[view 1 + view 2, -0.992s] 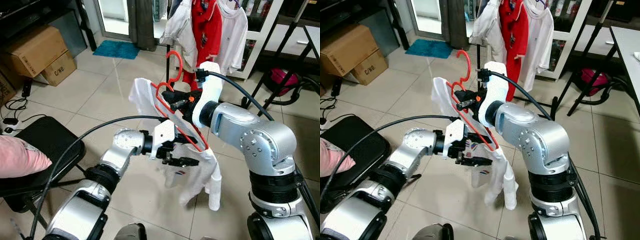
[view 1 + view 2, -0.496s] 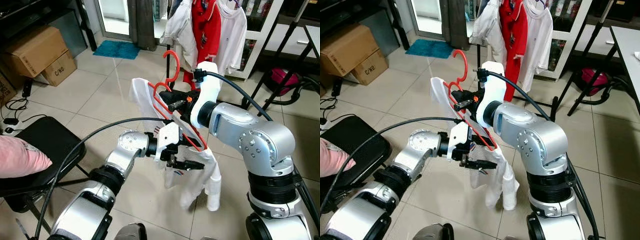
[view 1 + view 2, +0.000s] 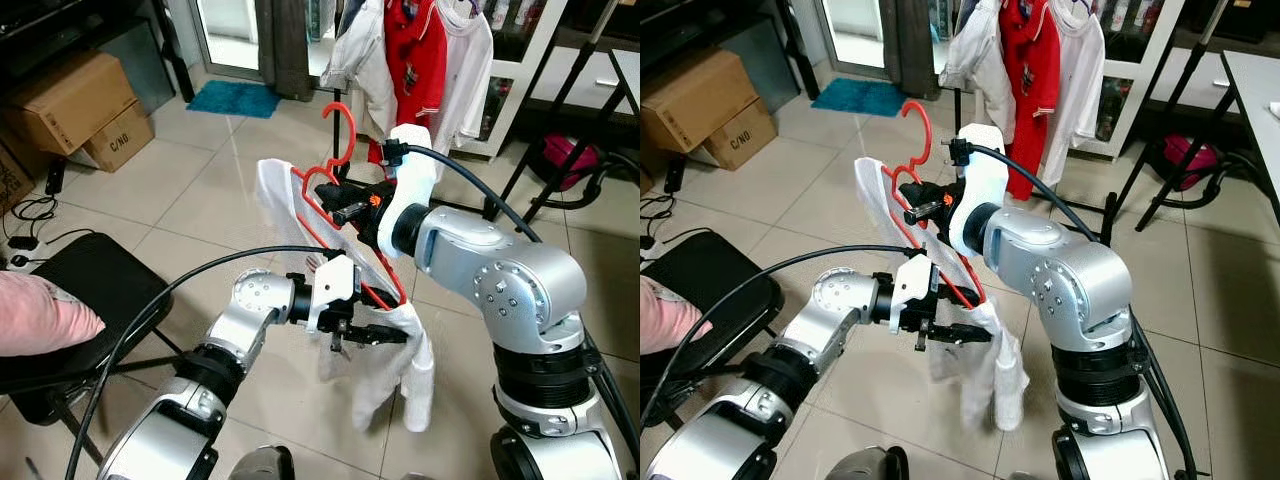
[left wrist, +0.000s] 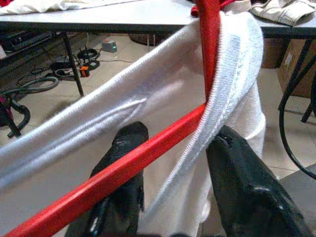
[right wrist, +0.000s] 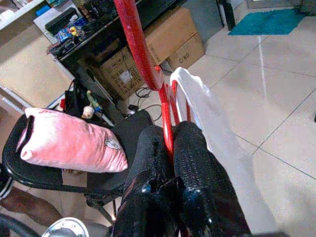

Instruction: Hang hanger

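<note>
Red hanger (image 3: 335, 195), white shirt (image 3: 395, 365) (small, possibly red-blue, print).

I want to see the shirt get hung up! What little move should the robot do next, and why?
Probably close the left gripper on the white shirt at the red hanger's lower end. The right gripper is pinched on the hanger near its hook, the white shirt is draped on it, and the left gripper sits open around its lower bar.

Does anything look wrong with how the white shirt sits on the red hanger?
Yes. The white shirt sits askew on the red hanger: it droops in a bunch off the lower end, beside the left gripper. The right gripper pinches the hanger.
</note>
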Robot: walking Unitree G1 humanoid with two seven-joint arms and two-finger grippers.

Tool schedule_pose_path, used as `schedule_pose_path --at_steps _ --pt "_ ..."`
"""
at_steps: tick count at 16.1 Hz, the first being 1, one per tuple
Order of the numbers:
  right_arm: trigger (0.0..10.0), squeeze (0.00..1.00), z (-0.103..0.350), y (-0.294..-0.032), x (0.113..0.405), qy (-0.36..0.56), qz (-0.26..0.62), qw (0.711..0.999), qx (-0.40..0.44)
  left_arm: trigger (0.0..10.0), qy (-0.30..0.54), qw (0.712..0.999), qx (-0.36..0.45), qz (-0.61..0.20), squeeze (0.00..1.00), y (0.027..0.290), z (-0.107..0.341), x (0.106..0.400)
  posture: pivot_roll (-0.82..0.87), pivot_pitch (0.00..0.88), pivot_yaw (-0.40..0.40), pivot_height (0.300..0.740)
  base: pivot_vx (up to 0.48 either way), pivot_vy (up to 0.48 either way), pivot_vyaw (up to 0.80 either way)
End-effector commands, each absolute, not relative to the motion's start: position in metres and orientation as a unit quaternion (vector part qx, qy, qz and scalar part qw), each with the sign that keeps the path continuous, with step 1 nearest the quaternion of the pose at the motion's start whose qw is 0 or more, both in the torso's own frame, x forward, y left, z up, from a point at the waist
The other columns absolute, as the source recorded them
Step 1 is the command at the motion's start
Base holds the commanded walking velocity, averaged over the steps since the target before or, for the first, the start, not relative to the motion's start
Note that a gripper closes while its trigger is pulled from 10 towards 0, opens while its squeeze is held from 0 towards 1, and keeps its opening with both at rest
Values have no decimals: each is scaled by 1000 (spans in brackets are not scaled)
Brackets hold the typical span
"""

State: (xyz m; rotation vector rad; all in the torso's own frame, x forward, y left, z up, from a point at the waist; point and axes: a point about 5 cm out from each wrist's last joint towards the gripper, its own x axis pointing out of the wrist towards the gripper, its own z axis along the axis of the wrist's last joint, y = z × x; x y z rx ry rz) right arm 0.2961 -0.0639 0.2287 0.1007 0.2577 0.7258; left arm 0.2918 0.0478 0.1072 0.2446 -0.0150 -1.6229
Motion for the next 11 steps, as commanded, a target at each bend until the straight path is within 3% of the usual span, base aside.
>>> schedule_pose_path --at_steps 1,11 --pt "10000 0 234 -61 294 115 363 923 45 0 -16 679 108 -726 0 47 111 291 -78 80 97 740 0 0 0" --pt "10000 0 228 -65 297 126 345 929 39 0 -31 743 92 -662 0 66 110 278 -68 76 88 740 0 0 0"
